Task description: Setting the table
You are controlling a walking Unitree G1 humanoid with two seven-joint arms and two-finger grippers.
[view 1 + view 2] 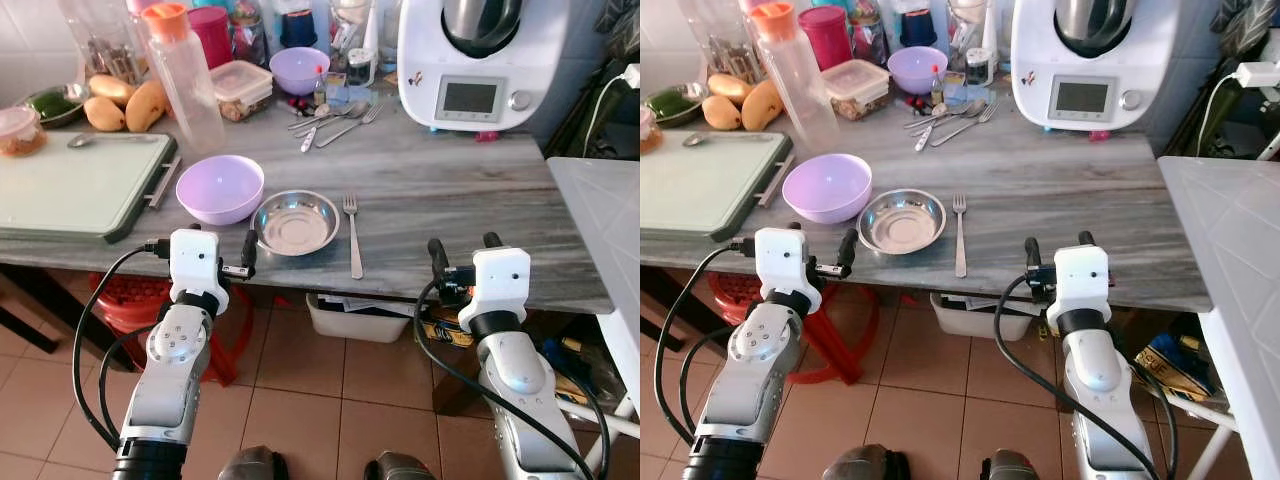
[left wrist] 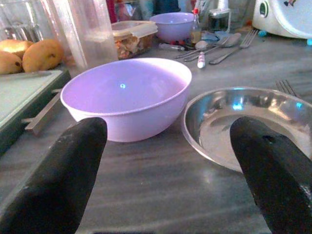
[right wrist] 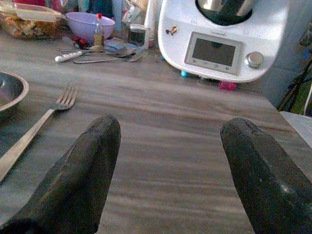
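1. Fingers on both grippers are standing spread apart, grasping nothing; the left gripper (image 1: 215, 262) is hovering at the table edge just in front of the purple bowl, and the right gripper (image 1: 462, 262) is waiting off to the plate's right.
2. Beside the plate, the purple bowl (image 1: 220, 188) is sitting to its left and the fork (image 1: 353, 235) is lying just to its right.
3. Spare cutlery (image 1: 333, 120) is lying well behind the plate, near the white kitchen machine (image 1: 480, 60).
4. Judging from this, a spoon or knife is probably next; the reach should be passing over the plate high, approaching along the handle, so nothing already laid is getting nudged.
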